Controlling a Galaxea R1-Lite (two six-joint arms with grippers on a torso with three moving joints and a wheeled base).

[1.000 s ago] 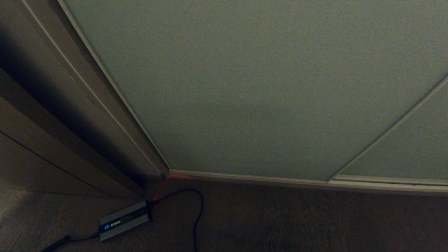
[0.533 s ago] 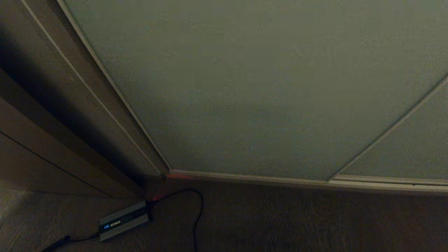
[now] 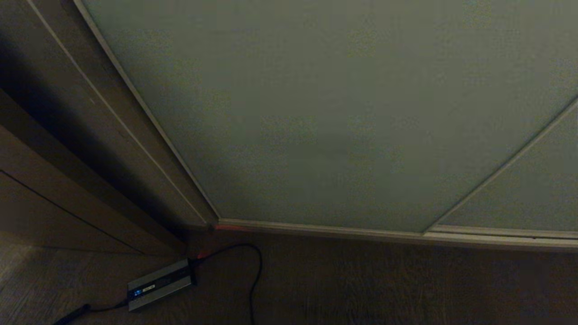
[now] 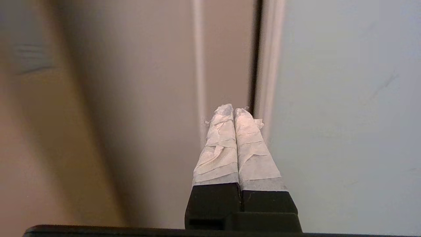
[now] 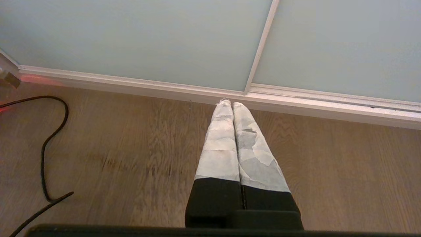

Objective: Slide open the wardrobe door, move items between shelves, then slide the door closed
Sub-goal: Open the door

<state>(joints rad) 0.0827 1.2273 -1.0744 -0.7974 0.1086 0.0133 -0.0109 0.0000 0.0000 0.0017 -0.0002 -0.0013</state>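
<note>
Sliding wardrobe door (image 3: pixel 343 113), a matte pale grey-green panel in a thin cream frame, stands fully closed on the floor's far edge, and the left gripper (image 4: pixel 234 112) aims its empty, pressed-together taped fingers (image 4: pixel 220 144) at the frame edge, probably to push it open.

Head view dim and grainy — wrist views bright; brown side panel (image 4: pixel 98 115) smeared by blur.

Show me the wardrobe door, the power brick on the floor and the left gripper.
wardrobe door (image 3: pixel 343 113), head view, middle of the panel
power brick (image 3: pixel 160 284), head view, its top face
left gripper (image 4: pixel 234 110), left wrist view, between its taped tips
</note>
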